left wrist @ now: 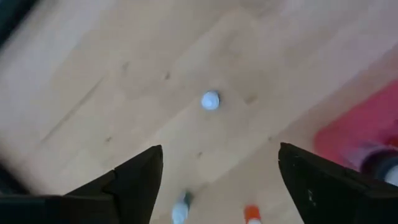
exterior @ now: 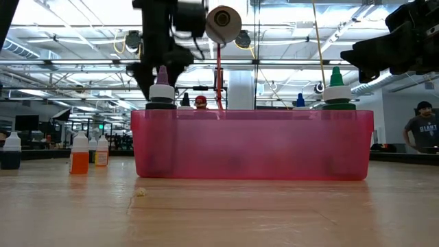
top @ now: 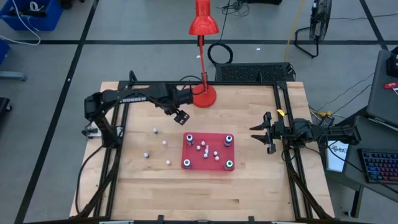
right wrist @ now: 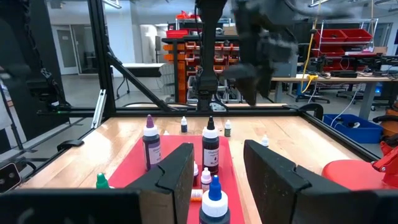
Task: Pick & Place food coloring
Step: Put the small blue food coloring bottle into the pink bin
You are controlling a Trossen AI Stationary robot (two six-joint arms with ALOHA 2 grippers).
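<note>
Left gripper [top: 181, 116] hangs just above centre of the overhead frame, beside the lamp [top: 203, 28] base, fingers spread wide and holding nothing. Below it the red tray [top: 208, 163] sits at centre frame with a larger bottle at each corner [top: 189, 138] and small white bottles [top: 204, 148] clustered inside. More small bottles [top: 155, 131] lie scattered on the table [top: 249, 186] left of the tray. Right gripper [top: 266, 140] waits at the right edge, fingers slightly apart, empty.
</note>
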